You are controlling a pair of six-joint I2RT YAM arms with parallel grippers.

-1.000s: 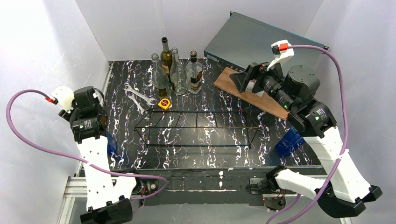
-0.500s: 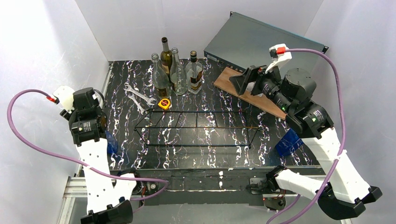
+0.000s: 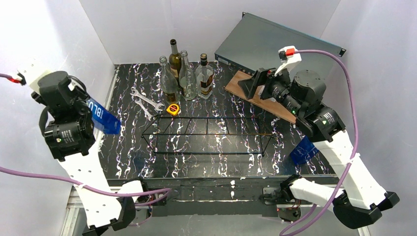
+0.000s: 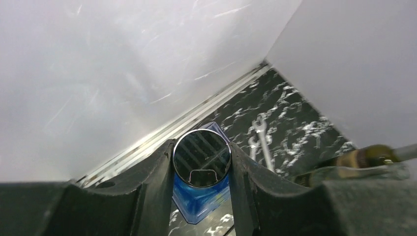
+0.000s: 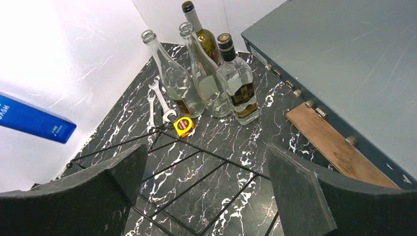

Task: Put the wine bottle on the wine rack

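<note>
The left tool (image 4: 201, 150) is clamped on the chrome cap of a blue bottle (image 3: 104, 118) and holds it in the air, clear of the worktop (image 3: 221, 162). The bottle's body sticks out past the fingertips. The rack (image 3: 206, 133) lies flat on the worktop, lower than this tool and to its right. The right tool (image 5: 206, 146) hangs with its jaws wide apart. The rack is below and just ahead of it, and four upright bottles (image 5: 211, 83) stand farther ahead.

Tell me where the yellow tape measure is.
Top view: the yellow tape measure lies left of centre, by the far left corner of the wine rack, beside the wrenches, before the bottles.
</note>
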